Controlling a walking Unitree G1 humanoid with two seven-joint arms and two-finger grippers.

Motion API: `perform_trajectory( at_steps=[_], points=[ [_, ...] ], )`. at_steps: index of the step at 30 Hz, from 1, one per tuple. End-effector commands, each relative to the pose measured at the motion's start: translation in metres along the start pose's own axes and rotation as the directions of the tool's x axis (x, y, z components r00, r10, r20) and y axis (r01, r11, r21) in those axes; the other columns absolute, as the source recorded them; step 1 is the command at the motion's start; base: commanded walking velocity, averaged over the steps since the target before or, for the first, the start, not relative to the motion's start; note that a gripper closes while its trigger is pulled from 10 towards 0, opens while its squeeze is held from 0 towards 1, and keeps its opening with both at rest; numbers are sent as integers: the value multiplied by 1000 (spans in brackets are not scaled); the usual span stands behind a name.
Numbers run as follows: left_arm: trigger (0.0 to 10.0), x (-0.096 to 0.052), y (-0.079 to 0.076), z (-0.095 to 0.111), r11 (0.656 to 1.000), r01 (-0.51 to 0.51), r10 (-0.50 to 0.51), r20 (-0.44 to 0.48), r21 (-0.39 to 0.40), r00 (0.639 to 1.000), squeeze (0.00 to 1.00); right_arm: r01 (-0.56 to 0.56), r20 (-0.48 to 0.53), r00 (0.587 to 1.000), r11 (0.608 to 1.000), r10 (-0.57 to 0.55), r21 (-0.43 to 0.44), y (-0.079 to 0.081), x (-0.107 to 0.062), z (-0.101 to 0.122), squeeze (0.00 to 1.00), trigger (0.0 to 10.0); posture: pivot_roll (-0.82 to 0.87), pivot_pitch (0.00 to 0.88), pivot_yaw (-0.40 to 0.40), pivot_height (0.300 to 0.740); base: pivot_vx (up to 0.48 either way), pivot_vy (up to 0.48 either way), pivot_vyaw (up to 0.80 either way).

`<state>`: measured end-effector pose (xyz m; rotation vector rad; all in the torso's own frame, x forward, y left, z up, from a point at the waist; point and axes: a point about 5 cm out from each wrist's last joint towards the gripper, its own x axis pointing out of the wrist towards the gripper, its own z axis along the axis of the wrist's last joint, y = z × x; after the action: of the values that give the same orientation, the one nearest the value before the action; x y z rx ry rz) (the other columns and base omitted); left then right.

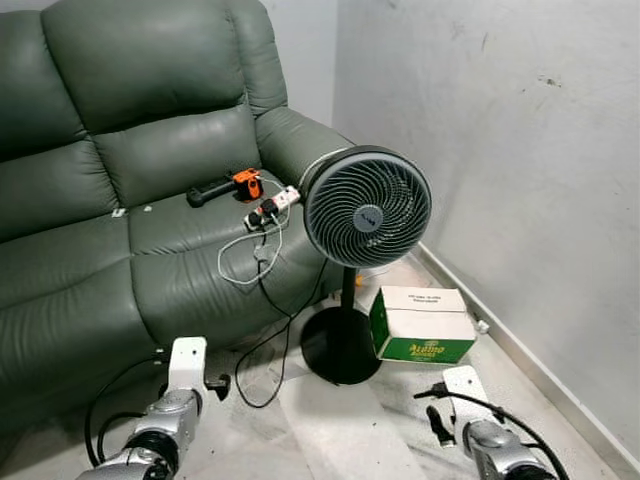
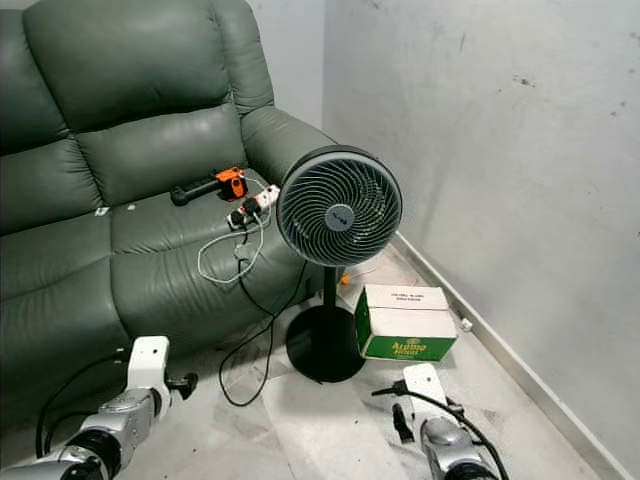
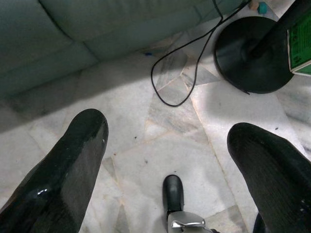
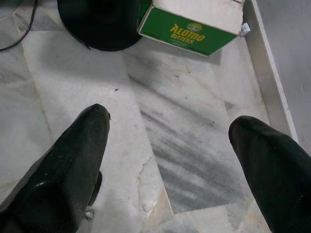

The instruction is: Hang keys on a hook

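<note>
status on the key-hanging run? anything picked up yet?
Done: nothing visibly. Left gripper and right gripper are both open, holding nothing, high over the marble floor.

In hand: the robot faces a green sofa, a standing fan and a green box by the wall; I can't make out keys or a hook.

Left: find the keys, grasp them, find the hook, hang them.

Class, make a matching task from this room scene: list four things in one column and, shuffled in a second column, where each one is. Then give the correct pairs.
Things:
1. fan
2. cardboard box
3. power strip
4. left gripper

Places:
A. on the sofa seat
B. above bare marble floor, fingers apart
C. standing on the floor beside the sofa's arm
D. on the floor between the fan's base and the wall

Pairs: 1-C, 2-D, 3-A, 4-B
</note>
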<state>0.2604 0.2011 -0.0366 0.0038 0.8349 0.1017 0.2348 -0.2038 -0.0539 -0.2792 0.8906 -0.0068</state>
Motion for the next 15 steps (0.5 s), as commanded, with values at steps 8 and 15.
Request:
perform_trajectory(
  at_steps=[8,15],
  points=[
    [10000,-1,15,42,1000,-19,17,139,14,990,0,89,153,982,988,-108,128,-31,1,51,0,10000,16,0,0,740,0,0,0],
    [10000,-6,26,60,997,29,-48,279,69,959,0,48,339,935,983,-106,176,-71,-9,96,0,10000,15,0,4,740,0,0,0]
  ],
)
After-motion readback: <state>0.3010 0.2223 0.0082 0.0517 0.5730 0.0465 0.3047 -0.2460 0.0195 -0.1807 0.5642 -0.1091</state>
